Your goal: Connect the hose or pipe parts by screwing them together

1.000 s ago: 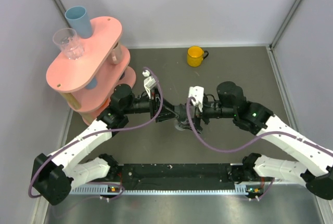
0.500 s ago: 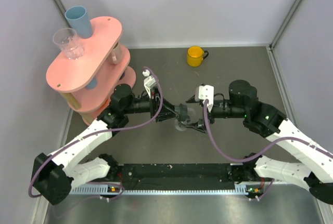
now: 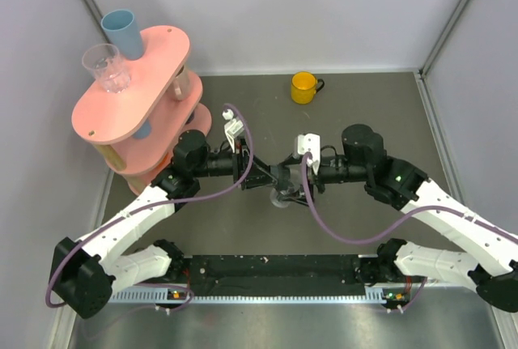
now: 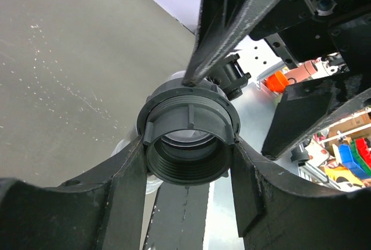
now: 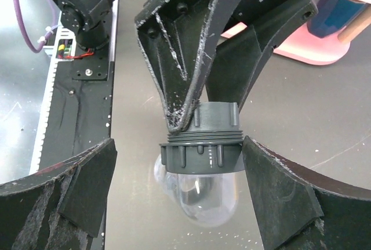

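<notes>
The pipe parts (image 3: 281,179) hang above the table's middle between both arms. My left gripper (image 4: 188,160) is shut on the grey threaded fitting (image 4: 188,137), one finger pressing each side. In the right wrist view a ribbed grey nut (image 5: 202,156) with a clear dome (image 5: 197,198) under it sits on the fitting's thread (image 5: 217,116). My right gripper (image 5: 177,166) is open and straddles that nut. Its right finger is at the nut's edge; its left finger stands well apart.
A yellow mug (image 3: 303,87) stands at the back of the table. A pink tiered rack (image 3: 158,61) at the back left carries a blue cup (image 3: 121,31) and a clear glass (image 3: 105,67). A black rail (image 3: 275,268) runs along the near edge.
The right gripper drew back to the right, then came in again around the nut, its jaws narrower than before. The left gripper and its fitting have stayed put.
</notes>
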`<action>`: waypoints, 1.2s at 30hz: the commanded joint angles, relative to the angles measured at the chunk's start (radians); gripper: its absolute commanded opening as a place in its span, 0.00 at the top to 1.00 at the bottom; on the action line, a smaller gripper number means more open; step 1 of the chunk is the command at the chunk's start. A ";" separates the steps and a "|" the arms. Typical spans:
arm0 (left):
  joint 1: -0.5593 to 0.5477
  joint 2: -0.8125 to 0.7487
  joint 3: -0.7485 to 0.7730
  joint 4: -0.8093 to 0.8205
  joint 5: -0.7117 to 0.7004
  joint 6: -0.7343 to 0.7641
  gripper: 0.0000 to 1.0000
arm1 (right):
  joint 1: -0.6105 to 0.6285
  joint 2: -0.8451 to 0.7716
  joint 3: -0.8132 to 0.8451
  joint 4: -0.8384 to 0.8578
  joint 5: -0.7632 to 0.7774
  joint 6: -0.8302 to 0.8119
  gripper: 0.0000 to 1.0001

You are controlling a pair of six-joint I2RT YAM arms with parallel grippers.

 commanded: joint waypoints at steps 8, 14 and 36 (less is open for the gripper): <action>-0.006 -0.007 0.035 0.162 0.019 -0.020 1.00 | 0.019 0.083 -0.092 0.084 -0.082 0.058 0.14; -0.006 -0.017 0.027 0.143 0.009 -0.005 1.00 | 0.019 0.085 -0.072 0.084 -0.020 0.062 0.11; -0.006 -0.006 0.003 0.154 0.005 -0.022 1.00 | 0.018 -0.063 0.097 -0.096 0.038 -0.033 0.08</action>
